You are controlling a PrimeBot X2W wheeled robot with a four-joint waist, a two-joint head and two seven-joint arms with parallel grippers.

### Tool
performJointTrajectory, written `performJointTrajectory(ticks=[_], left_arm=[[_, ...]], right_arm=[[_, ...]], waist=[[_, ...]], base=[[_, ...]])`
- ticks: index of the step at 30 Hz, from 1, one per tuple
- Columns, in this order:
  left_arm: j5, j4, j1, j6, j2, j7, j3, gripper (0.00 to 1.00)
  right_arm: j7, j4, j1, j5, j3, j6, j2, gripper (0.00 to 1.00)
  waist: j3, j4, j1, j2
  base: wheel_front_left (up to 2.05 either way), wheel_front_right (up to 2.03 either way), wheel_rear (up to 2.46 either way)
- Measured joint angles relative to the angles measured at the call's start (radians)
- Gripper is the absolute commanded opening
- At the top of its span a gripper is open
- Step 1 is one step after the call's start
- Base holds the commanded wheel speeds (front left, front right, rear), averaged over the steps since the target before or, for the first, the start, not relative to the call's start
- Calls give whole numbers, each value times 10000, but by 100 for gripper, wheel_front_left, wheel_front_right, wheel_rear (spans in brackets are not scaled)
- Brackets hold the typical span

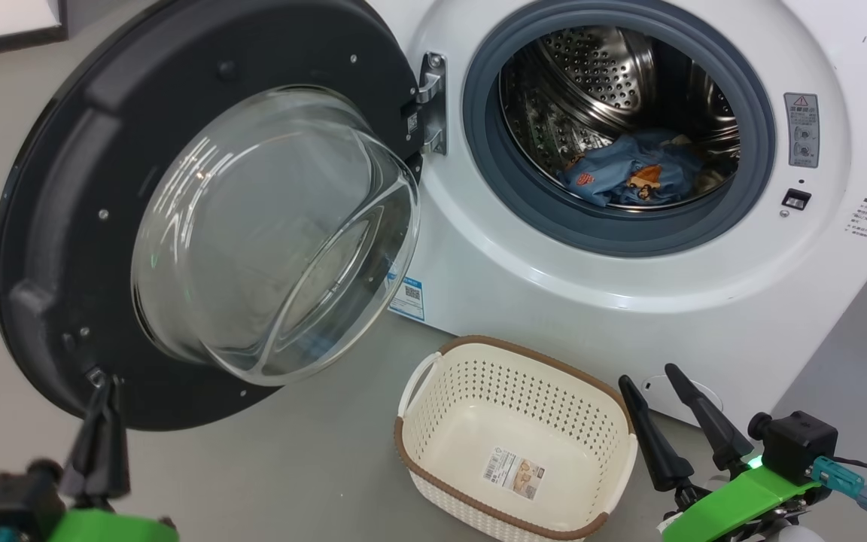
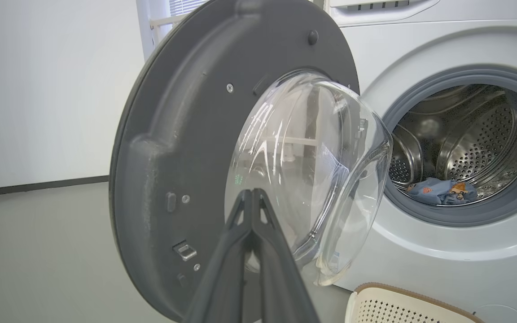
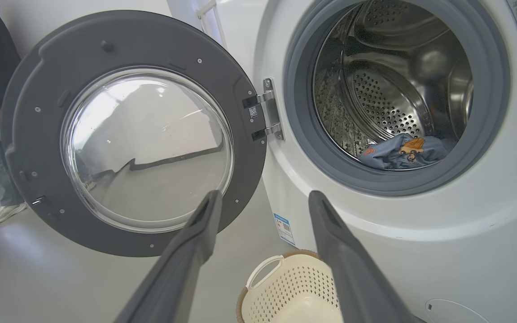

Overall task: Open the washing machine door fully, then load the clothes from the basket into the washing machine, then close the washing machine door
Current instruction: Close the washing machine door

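Door (image 1: 50,226) wide open; blue clothes (image 1: 629,177) inside washing machine (image 1: 554,278); basket (image 1: 524,384) upright before it.

The washing machine door (image 1: 50,226) shows matt dark-grey plastic around a glossy clear glass bowl (image 1: 275,233). The washing machine (image 1: 554,286) has a smooth, shiny white shell. Its drum (image 1: 599,75) is polished, perforated steel, ringed by a dull grey rubber gasket (image 1: 494,173). At the drum's six o'clock the clothes (image 1: 629,177) look like soft cloth. The basket (image 1: 509,384) is matt cream plastic with a brown woven-look rim.
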Motion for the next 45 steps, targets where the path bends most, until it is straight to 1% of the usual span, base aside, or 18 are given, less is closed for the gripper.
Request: performJointTrajectory(ticks=[3, 7, 11, 12, 14, 18, 22, 25, 29, 30, 36, 40, 43, 45], left_arm=[[-82, -715, -330, -100, 372, 500, -2, 0], [-267, -1870, -816, -125, 970, 1394, 92, 0], [-993, -2708, -1472, -199, 1348, 2255, 357, 0], [-1555, -2828, -1956, -211, 1607, 2698, 593, 0], [-2265, -2763, -2572, -236, 1793, 3221, 817, 0], [-3641, -1795, -3806, -288, 2240, 4079, 1429, 0], [-4832, -456, -4849, -282, 2391, 4665, 2071, 0], [-5478, 474, -5558, -253, 2589, 5035, 2520, 0], [-6059, 1613, -6363, -132, 2784, 5338, 2880, 0], [-6059, 1613, -6363, -132, 2784, 5338, 2880, 0], [-6725, 3283, -7359, 88, 3104, 5774, 3386, 0], [-7193, 4372, -7782, 443, 3289, 6301, 3747, 0], [-7578, 5131, -8088, 882, 3425, 6742, 4094, 0], [-7639, 5455, -8121, 1016, 3486, 6957, 4169, 0]], right_arm=[[0, -2, 2, -2, -6, 0, 2, 100], [0, -4, 4, -4, -31, 0, 8, 100], [0, -19, 8, -6, -54, 0, 12, 100], [0, -23, 8, -6, -58, 0, 10, 100], [0, -29, 9, -6, -58, 0, 6, 100], [0, -33, 8, -6, -23, 0, -4, 100], [0, -31, 7, -4, 38, 0, -19, 100], [0, -31, 4, -2, 69, 0, -69, 100], [0, -31, -16, -2, 100, 0, -184, 100], [0, -31, -16, -2, 100, 0, -184, 100], [0, -27, -139, 0, 290, 0, -274, 100], [0, -31, -306, 15, 318, 0, -299, 100], [0, -25, -317, 42, 316, 0, -332, 100], [0, -31, -411, 44, 307, 0, -332, 100]], waist=[[5, 39, 0, 0], [2, 62, 0, 0], [19, 94, 0, 0], [36, 105, 0, 0], [57, 121, 0, 0], [128, 86, 0, 0], [200, 14, 0, 0], [304, -59, 0, 0], [488, -159, 0, 0], [488, -159, 0, 0], [750, -381, 0, 0], [896, -580, 0, 0], [988, -727, 0, 0], [1039, -821, 0, 0]], base=[[0, 0, 0], [0, 0, 0], [0, 0, 0], [0, 0, 0], [0, 0, 0], [0, 0, 0], [0, 0, 0], [0, 0, 0], [0, 0, 0], [0, 0, 0], [0, 0, 0], [0, 0, 0], [0, 0, 0], [0, 0, 0]])
